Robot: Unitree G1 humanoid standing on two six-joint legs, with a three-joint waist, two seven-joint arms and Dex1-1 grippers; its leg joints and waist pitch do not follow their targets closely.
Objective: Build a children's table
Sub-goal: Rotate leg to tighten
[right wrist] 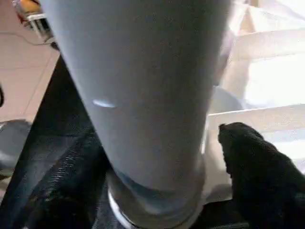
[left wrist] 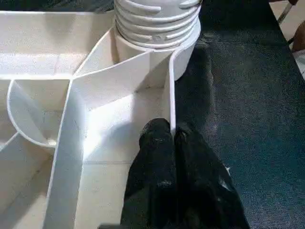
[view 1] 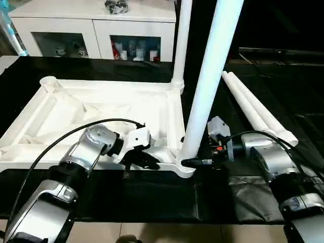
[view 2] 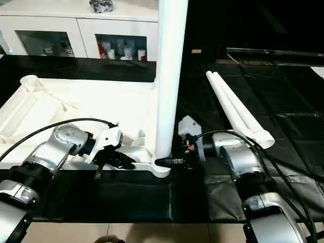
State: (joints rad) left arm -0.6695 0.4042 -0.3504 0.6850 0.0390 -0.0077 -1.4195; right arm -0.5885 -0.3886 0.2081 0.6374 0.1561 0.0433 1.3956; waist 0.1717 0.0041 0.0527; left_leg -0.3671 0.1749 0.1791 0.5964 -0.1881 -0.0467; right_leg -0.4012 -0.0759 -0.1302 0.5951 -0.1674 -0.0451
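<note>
The children's table top (view 1: 101,109) lies upside down on a black mat, ribbed underside up. One white leg (view 1: 181,45) stands upright in its far right corner and a second leg (view 1: 207,76) in the near right corner socket. Two more legs (view 1: 258,109) lie side by side on the mat to the right. My left gripper (view 1: 144,161) is shut, pinching the thin near rim wall (left wrist: 170,95) close to that socket. My right gripper (view 1: 190,161) is open around the base of the near leg (right wrist: 143,95), one finger (right wrist: 257,167) standing a little off it.
A white cabinet (view 1: 96,25) with glass doors stands behind the table top. The black mat (view 1: 152,197) reaches almost to the near edge, with tiled floor beyond. Black cables loop over both forearms.
</note>
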